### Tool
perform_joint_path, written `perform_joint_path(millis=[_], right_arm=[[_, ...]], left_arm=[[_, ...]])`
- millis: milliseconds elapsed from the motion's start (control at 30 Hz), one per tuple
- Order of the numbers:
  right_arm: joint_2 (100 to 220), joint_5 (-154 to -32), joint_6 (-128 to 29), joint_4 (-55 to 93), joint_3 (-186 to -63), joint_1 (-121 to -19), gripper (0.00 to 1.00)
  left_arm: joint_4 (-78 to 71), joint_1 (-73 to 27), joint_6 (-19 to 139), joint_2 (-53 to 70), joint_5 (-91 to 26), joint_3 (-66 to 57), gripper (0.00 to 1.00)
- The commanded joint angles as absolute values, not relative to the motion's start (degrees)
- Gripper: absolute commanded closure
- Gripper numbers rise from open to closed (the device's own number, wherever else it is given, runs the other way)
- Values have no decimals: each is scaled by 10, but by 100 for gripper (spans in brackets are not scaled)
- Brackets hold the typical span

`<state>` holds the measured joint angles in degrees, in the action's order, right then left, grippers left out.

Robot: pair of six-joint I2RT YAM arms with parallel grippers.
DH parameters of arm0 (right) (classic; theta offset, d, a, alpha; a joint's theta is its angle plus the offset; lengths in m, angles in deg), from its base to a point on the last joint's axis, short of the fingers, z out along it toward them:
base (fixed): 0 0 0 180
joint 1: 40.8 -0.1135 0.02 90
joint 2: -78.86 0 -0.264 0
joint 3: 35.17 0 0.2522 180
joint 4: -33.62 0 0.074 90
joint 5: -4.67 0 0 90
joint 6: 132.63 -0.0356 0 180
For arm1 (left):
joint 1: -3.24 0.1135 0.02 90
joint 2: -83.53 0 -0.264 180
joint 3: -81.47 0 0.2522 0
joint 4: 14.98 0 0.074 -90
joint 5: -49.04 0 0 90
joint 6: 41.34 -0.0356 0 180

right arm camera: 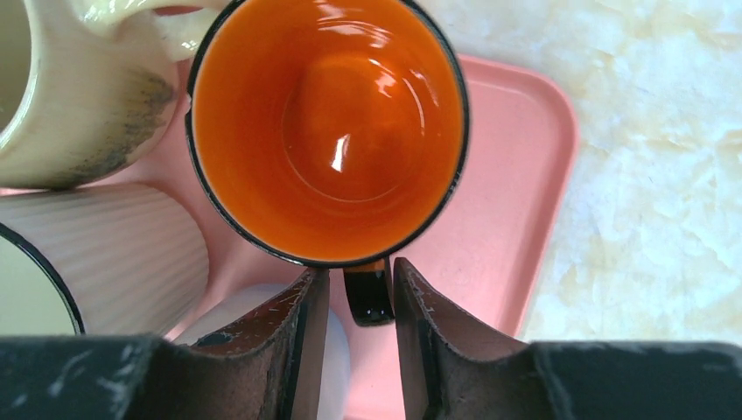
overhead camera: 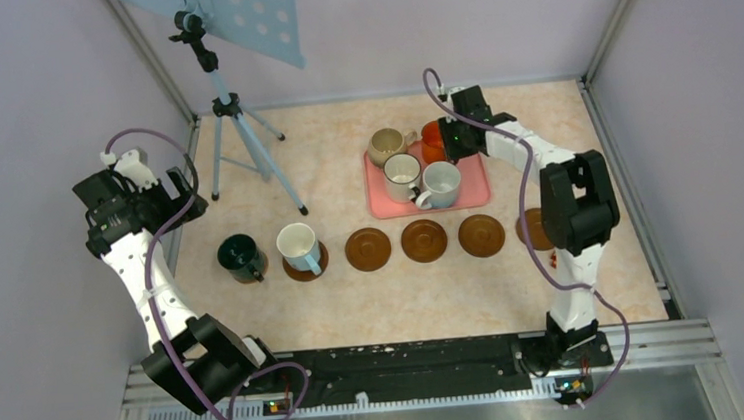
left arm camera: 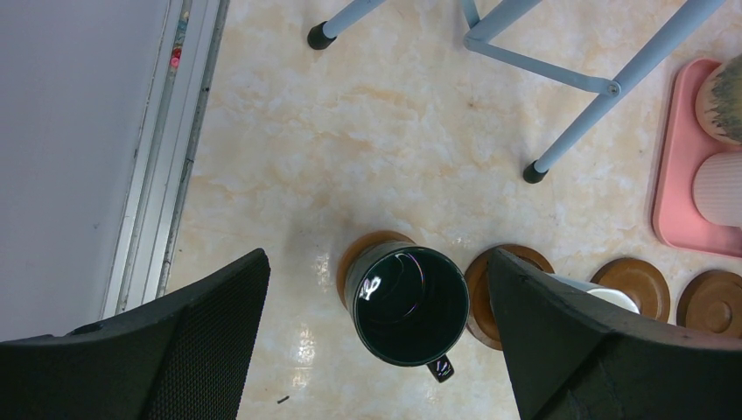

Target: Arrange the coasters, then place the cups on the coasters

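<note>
A row of dark brown coasters crosses the table. The dark green cup [overhead camera: 240, 255] [left arm camera: 409, 304] and a white cup [overhead camera: 298, 244] each stand on one at the left. Three coasters [overhead camera: 368, 249] [overhead camera: 424, 240] [overhead camera: 481, 234] lie bare, and another coaster [overhead camera: 529, 228] is half hidden behind my right arm. On the pink tray [overhead camera: 380, 207] stand a beige cup [overhead camera: 386, 146], two whitish cups [overhead camera: 402, 172] [overhead camera: 440, 183] and the orange cup [overhead camera: 432, 143] [right arm camera: 328, 127]. My right gripper [overhead camera: 450, 138] [right arm camera: 360, 269] is part open around the orange cup's black handle. High above the green cup, my left gripper [overhead camera: 182, 188] [left arm camera: 378, 254] is open and holds nothing.
A blue-legged tripod [overhead camera: 243, 150] carrying a perforated panel [overhead camera: 242, 10] stands at the back left, its feet near the green cup. Walls and metal rails enclose the table on three sides. The tray's cups stand close together.
</note>
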<state>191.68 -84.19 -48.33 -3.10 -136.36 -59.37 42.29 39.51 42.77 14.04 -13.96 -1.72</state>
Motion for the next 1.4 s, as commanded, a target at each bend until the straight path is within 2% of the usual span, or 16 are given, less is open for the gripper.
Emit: perform_joint_path(millis=[0,167,400,467,633,667,1167,1367], right_arm=[[1948,-894,-404,-24,-1396,-591,67],[1984,-917,-393,-50,-1430,-590,67],[1984,-894,-381,-18,-1403,-590,69],[1978,-889,-381,-2,-1394,-590,74],[1953,-871,-369,25,-1374,-589,99],[1944,-867,-365,31,-1368,-588,100],[1780,-900,-357,158,-1317,-582,100],[1716,-889,-361,133,-1316,-613,100]], left_arm=[[407,393,429,144,-141,-23,1],[409,393,427,143,-147,-30,1],[409,393,428,141,-148,-34,1],[409,393,428,140,-150,-35,1],[408,394,428,137,-146,-37,1],[407,393,429,137,-145,-38,1],[395,394,441,135,-124,-26,1],[389,393,447,134,-114,-23,1]])
